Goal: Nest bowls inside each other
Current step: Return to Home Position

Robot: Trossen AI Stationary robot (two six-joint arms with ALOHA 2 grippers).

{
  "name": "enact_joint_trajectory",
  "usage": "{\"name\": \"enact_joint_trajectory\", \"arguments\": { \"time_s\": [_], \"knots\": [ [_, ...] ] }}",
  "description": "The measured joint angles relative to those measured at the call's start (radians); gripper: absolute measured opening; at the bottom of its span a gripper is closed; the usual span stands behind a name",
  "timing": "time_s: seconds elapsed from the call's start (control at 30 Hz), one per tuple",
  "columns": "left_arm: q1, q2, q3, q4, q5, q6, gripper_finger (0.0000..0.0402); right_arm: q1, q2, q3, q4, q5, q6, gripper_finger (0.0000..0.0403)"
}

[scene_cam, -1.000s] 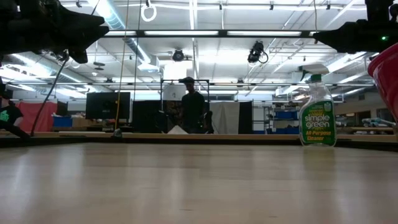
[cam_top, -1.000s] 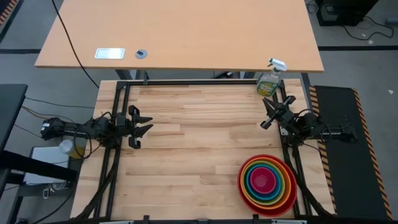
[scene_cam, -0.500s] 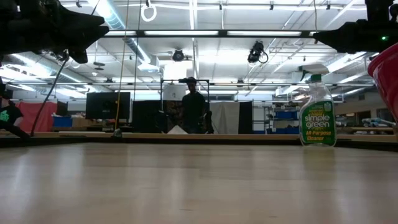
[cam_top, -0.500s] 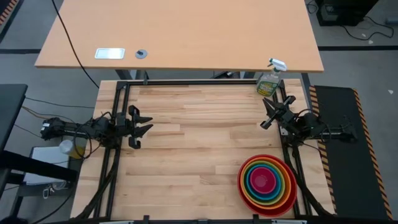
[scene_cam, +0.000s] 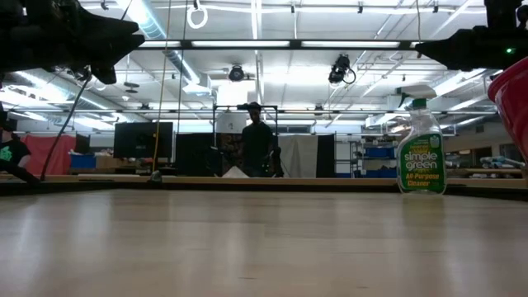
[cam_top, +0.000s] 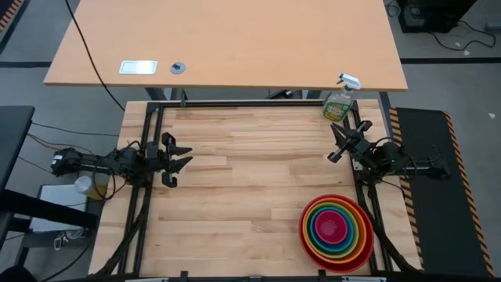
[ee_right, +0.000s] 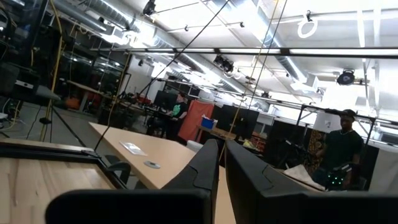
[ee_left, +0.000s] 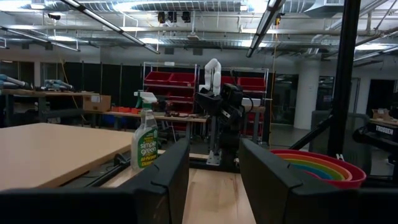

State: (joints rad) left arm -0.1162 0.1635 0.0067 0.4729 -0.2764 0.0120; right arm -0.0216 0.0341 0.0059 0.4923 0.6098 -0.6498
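Note:
The bowls (cam_top: 337, 233) stand nested in one stack at the table's near right: pink innermost, then blue, green and orange, with the red one outermost and resting on the tabletop. The stack also shows in the left wrist view (ee_left: 317, 169), and its red wall (scene_cam: 516, 103) shows in the low view. My left gripper (cam_top: 186, 155) hovers at the table's left edge, its fingers (ee_left: 168, 180) a little apart and nothing between them. My right gripper (cam_top: 335, 141) hovers at the right edge, beyond the bowls on their far side, shut and empty (ee_right: 222, 152).
A green spray bottle (cam_top: 339, 100) stands upright at the table's far right corner. A second, lighter table (cam_top: 227, 43) lies beyond the far edge. A person (scene_cam: 256, 148) stands in the room behind. Bare wood (cam_top: 243, 180) spreads between the two arms.

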Motion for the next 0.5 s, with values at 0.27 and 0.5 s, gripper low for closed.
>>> {"name": "enact_joint_trajectory", "arguments": {
  "time_s": [0.27, 0.5],
  "knots": [
    [0.0, 0.0, 0.0, 0.0, 0.0, 0.0, 0.0142, 0.0, 0.0, 0.0, 0.0, 0.0, 0.0, 0.0039],
    [0.0, 0.0, 0.0, 0.0, 0.0, 0.0, 0.0142, 0.0, 0.0, 0.0, 0.0, 0.0, 0.0, 0.0039]
  ]
}}
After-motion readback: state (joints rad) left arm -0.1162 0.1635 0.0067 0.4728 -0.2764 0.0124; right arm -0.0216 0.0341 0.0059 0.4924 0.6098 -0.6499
